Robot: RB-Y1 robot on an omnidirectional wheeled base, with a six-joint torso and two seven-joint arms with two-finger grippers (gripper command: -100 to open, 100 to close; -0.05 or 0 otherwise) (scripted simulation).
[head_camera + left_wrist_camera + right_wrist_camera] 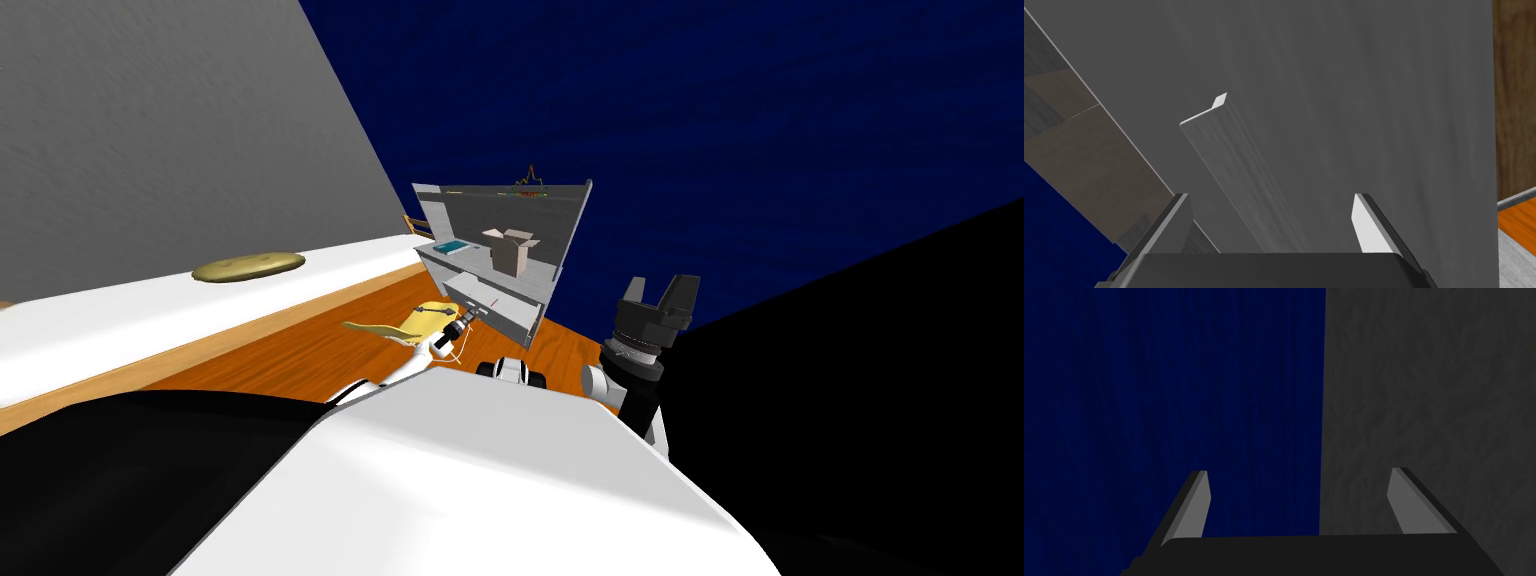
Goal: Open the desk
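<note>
grey worktop (465, 265) with a hutch stands across the wood floor (300, 345) against the blue wall (700, 120), a cardboard box (510, 250) and a teal book (451, 246) on it. your left gripper (1270, 197) is up at its drawer front (1349, 100), jaws apart, the bar handle (1234, 160) slanting between them; its near end is hidden behind the gripper body, and contact can't be told. yellow shape (395, 327) by that forearm: unreadable. right gripper (1300, 471) raised aside, jaws apart.

Item: our right gripper (1299, 471). Two thin, light grey, blade-like fingers (1193, 508) rise from a dark box (1324, 555), one at nine o'clock of the gap, one at three o'clock. We log them as spread wide apart, leaning slightly toward each other at the tips.
</note>
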